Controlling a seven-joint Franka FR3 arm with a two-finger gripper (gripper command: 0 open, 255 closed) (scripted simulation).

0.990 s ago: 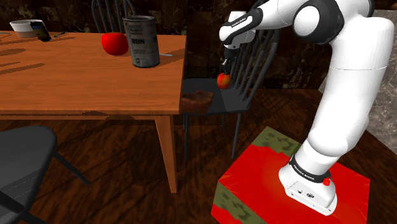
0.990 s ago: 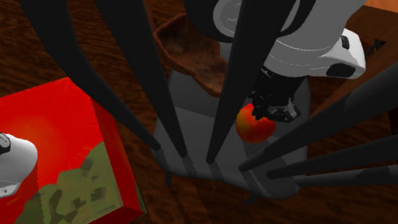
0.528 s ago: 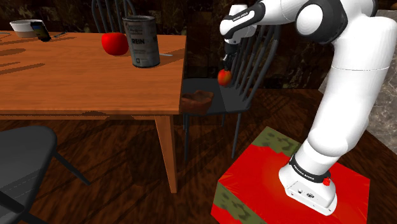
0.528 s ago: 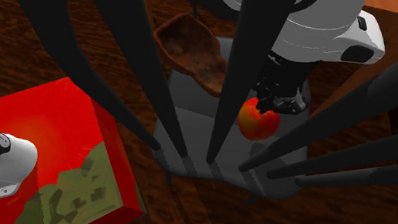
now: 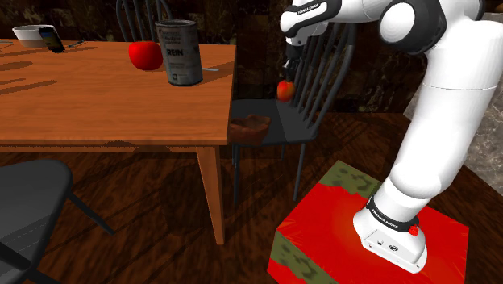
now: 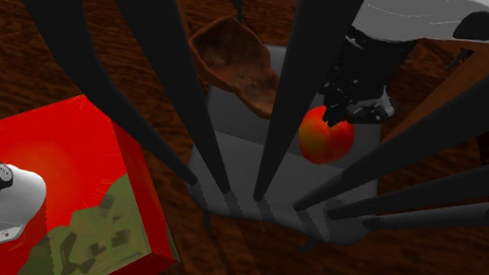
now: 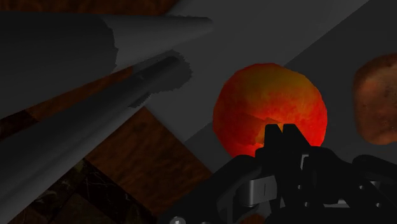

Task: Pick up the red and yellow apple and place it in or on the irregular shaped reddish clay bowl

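Lifted since a second ago: apple (image 5: 284,89), now higher above the chair seat (image 6: 242,155) and larger in the second exterior view. Gripped from above by the black jaws, shut on its top and almost meeting there in the wrist view. Red skin shading to yellow-orange, hanging free in the air, touching nothing but the jaws.

Just beside the jaws, dark curved spindles of the chair back (image 6: 296,81), crossing in front of them in the second exterior view. Straight below, the grey seat, well apart from the fruit.

Lower than the jaws and off to one side, toward the wooden surface (image 5: 89,105): reddish-brown bowl (image 5: 249,127) with an uneven rim, sitting upright on the seat at its edge, well apart from the apple.

Further down, well below the jaws, on a dark wood floor (image 5: 161,202): red stand (image 5: 322,222) with olive-green patches, carrying the base of the white arm (image 5: 451,105).

Beyond the bowl from the jaws, on the surface: grey can (image 5: 179,52) standing upright, with a plain red fruit (image 5: 146,55) just beside it. Furthest from the jaws, at the surface's far corner, a white bowl (image 5: 29,34). Near the surface's opposite corner, part of a second dark chair (image 5: 28,202).
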